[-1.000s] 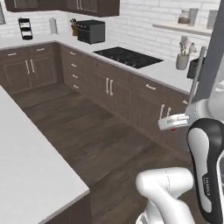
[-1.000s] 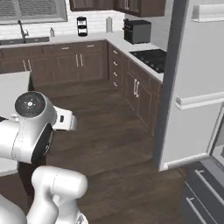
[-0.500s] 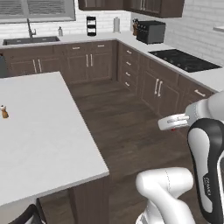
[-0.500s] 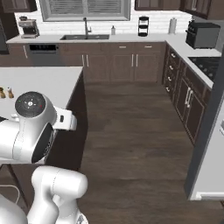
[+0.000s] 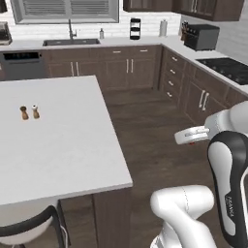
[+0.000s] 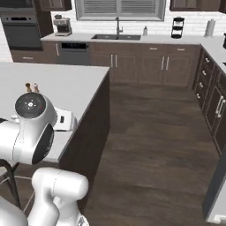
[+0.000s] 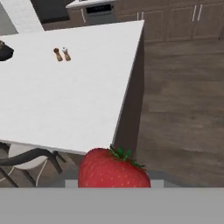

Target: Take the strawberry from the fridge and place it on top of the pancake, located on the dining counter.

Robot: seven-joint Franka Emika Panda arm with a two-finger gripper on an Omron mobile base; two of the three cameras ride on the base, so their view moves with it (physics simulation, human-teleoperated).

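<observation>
While the hand (image 5: pixel 193 141) is clenched on the strawberry (image 7: pixel 113 169), the berry sits between its fingers, leafy cap pointing away. Ahead and left of the hand spreads the white tabletop (image 7: pixel 74 92), with two small shakers (image 7: pixel 61 54) far across it.

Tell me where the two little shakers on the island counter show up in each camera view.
Left base view: shakers at far left, on the dining counter.
Right base view: upper left, above the arm's round joint.
Hand view: upper left.
Shared landmark: the dishwasher.
</observation>
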